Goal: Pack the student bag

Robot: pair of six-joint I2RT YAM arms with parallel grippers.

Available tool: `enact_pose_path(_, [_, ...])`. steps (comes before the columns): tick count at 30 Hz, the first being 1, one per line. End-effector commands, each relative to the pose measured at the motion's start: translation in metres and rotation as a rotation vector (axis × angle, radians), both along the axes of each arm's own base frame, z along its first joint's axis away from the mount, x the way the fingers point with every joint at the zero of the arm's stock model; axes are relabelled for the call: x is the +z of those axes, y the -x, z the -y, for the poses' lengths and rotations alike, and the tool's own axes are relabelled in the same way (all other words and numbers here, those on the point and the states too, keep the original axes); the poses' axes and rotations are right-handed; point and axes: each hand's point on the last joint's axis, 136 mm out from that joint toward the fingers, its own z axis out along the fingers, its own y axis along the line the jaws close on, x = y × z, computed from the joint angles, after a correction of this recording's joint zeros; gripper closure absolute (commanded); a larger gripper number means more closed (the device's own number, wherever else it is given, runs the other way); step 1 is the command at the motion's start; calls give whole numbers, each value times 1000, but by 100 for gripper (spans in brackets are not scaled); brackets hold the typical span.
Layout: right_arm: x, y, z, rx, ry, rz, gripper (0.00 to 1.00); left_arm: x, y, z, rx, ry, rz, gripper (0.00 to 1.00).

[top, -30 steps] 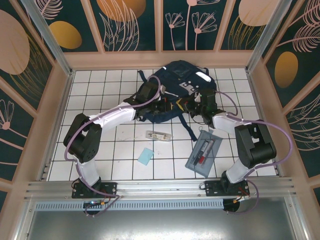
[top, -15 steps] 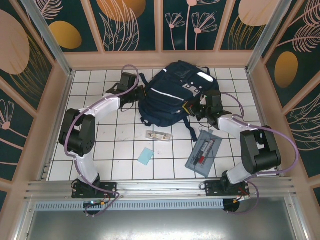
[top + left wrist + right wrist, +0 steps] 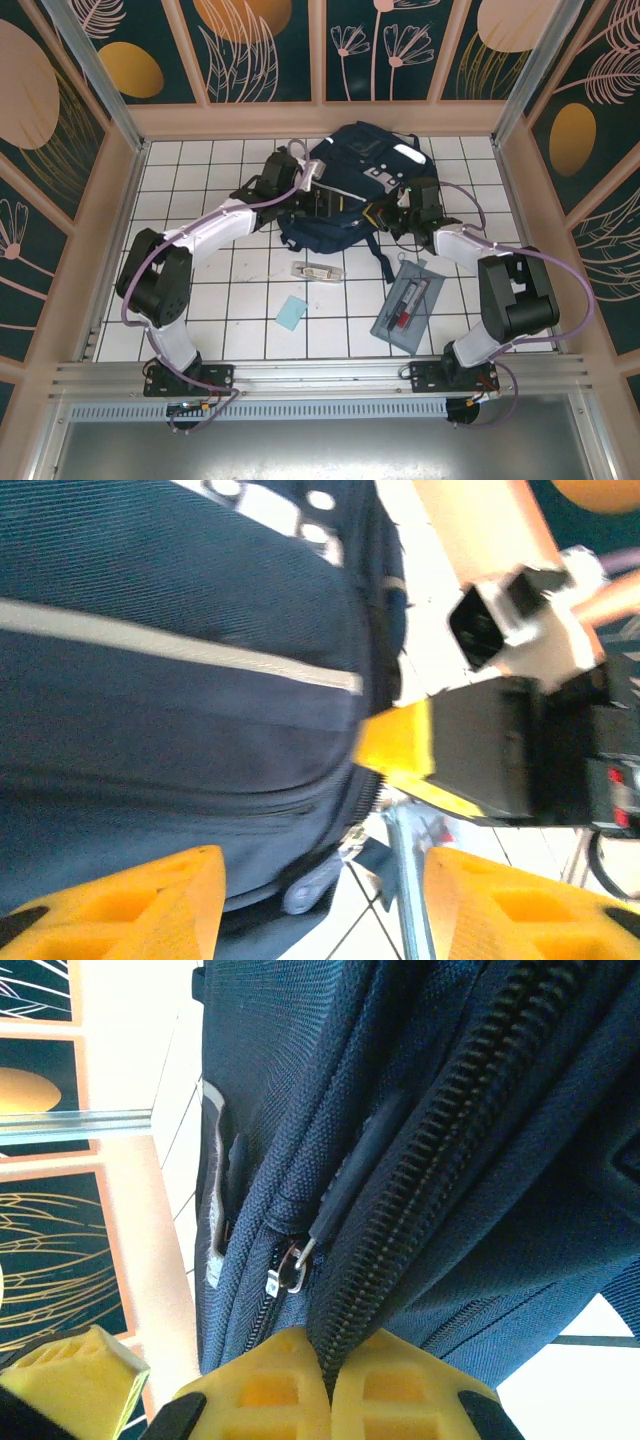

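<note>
White gridded bench [image 3: 200,300] carries a large navy-blue fabric backpack [image 3: 345,190] at its far edge, mid-width. Toward the near right corner lies a flat grey see-through pencil case [image 3: 408,305]; a small pale oblong [image 3: 315,271] and a light-blue square [image 3: 292,312] lie mid-bench. Left tool [image 3: 320,900] gapes over the backpack, holding nothing. Right tool [image 3: 325,1380] is pinched tight on its zipper seam; the right wrist view reveals a silver zip pull [image 3: 292,1265].

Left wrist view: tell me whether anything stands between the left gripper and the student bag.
Nothing visible does. The open left gripper faces the student bag directly, navy fabric right ahead of its fingers; the right gripper sits beyond the bag's edge.
</note>
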Motion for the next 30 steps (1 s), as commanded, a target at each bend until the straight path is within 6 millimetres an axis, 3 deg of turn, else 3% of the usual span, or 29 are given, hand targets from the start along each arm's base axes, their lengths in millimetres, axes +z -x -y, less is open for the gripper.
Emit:
enact_pose_path(1, [22,-13,-8,33,0,91,100,-15,8,14,-106,-6,-15,42])
enact_pose_path(12, [25,-19,-12,43,-3,100,100,-56,29,34,-178,-34,-109,43])
enact_pose_path(17, [23,-22,-10,41,12,98,100,-62,44,40,-212,-30,-140,46])
enact_pose_path(25, [18,-26,-10,47,14,86,100,-86,54,25,-182,-151,-183,52])
enact_pose_path(30, [22,-29,-13,50,9,95,100,-107,36,3,-50,-310,-169,50])
